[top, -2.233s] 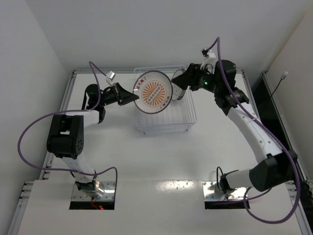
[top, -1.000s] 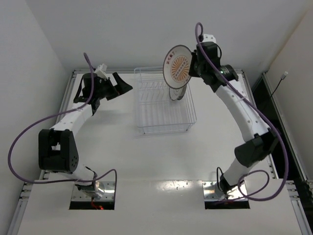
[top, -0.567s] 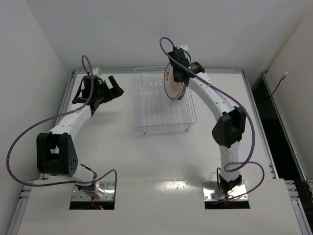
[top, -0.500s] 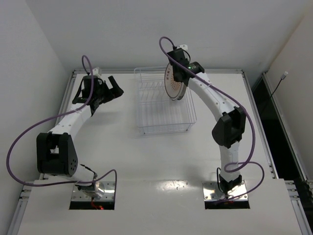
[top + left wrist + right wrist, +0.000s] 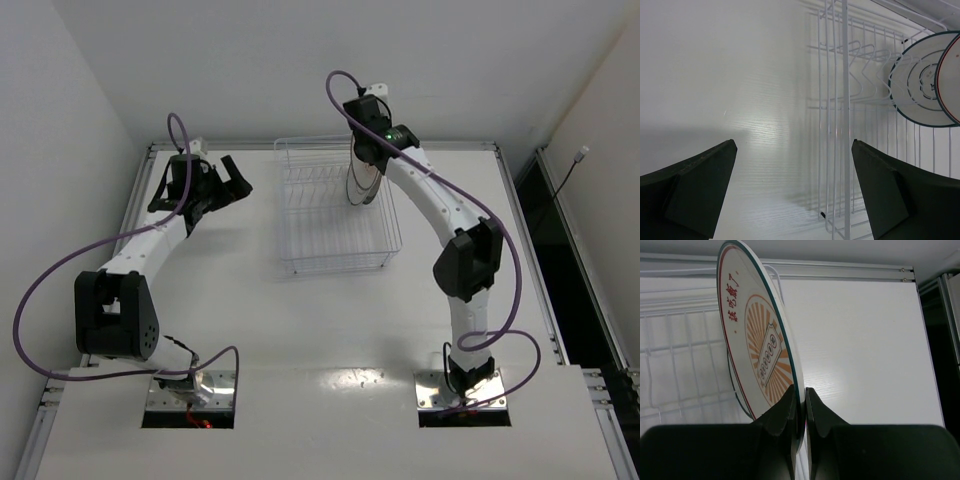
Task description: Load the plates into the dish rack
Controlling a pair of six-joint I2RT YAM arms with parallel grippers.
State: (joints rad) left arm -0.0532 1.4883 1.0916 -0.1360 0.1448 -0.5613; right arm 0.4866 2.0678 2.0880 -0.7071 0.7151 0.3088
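The dish rack (image 5: 335, 268) stands at the table's back centre. My right gripper (image 5: 360, 150) is shut on the rim of the orange sunburst plate (image 5: 354, 178), which hangs upright and edge-on over the rack's right back part. In the right wrist view the fingers (image 5: 790, 407) pinch that plate (image 5: 762, 350) at its lower rim. A green-rimmed plate (image 5: 920, 85) stands upright among the tines just behind it, with the held plate (image 5: 952, 75) overlapping it. My left gripper (image 5: 235, 178) stays open and empty, left of the rack (image 5: 845, 100). The third plate is out of view.
A raised metal rail (image 5: 160, 148) borders the table's back and sides. White walls close in behind and to the left. Purple cables (image 5: 60, 270) loop off both arms. The rack's wires (image 5: 670, 335) lie just left of the held plate.
My right arm has carried the sunburst plate rightward over the rack and turned it from face-on to edge-on. The left arm drew back to the left earlier and has since held still.
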